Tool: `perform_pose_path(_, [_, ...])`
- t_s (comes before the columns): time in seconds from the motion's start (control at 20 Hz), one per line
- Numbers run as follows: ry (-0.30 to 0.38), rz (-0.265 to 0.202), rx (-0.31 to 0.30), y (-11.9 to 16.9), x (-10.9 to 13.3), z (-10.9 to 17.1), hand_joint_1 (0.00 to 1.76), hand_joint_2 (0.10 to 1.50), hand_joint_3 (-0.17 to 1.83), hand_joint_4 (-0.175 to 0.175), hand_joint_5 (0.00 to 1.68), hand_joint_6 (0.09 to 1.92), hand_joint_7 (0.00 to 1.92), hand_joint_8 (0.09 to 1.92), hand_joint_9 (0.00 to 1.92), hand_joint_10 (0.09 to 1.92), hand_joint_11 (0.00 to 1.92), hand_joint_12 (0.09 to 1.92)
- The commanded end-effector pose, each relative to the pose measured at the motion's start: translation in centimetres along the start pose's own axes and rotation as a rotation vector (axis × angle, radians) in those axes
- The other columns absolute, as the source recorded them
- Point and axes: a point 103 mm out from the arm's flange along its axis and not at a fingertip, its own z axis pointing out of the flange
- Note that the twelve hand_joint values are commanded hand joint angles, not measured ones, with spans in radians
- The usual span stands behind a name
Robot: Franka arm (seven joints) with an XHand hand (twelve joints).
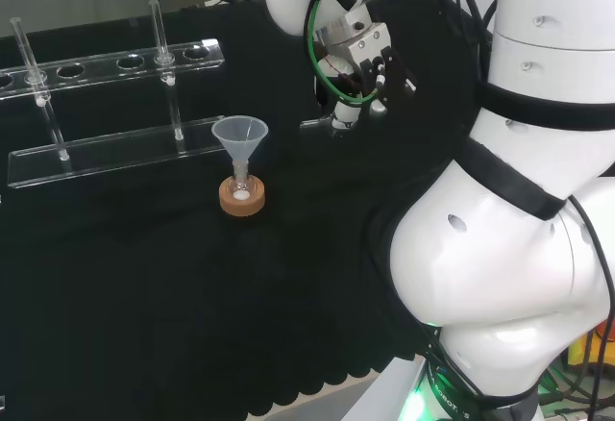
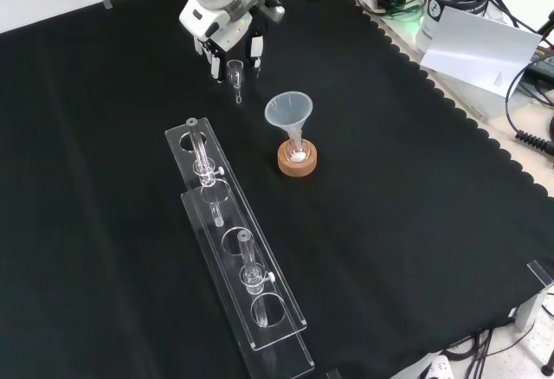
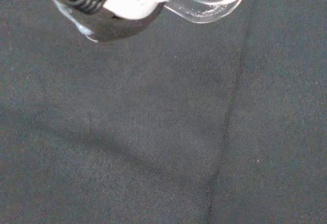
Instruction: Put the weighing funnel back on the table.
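Presently: hand (image 2: 227,33) low over surface (image 2: 389,223), fingers pinching cup end of weighing funnel (image 2: 236,74), stem pointing away from palm; contact with surface not discernible. Piece judged light, rigid, slick, breakable glass; hold by cup rim, not thin stem.

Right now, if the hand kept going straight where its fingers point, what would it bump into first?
Likely the black cloth: the hand points down with the weighing funnel between its fingers, so that piece may touch first.
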Motion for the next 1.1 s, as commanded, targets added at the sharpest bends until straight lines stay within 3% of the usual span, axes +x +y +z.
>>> perform_pose_path(0.05, [0.010, 0.000, 0.009, 0.6, 0.0, 1.5, 1.10, 0.88, 0.26, 0.175, 1.23, 0.62, 1.43, 0.15, 1.45, 0.09, 1.16, 0.79])
perform_pose_path(0.85, [0.051, -0.021, 0.028, 2.3, -0.7, 5.0, 1.10, 0.88, 0.26, 0.175, 1.23, 0.63, 1.43, 0.15, 1.44, 0.09, 1.16, 0.79])
perform_pose_path(1.1, [0.043, -0.005, 0.023, 2.9, -0.2, 5.6, 1.10, 0.88, 0.26, 0.175, 1.23, 0.63, 1.43, 0.15, 1.44, 0.09, 1.16, 0.79])
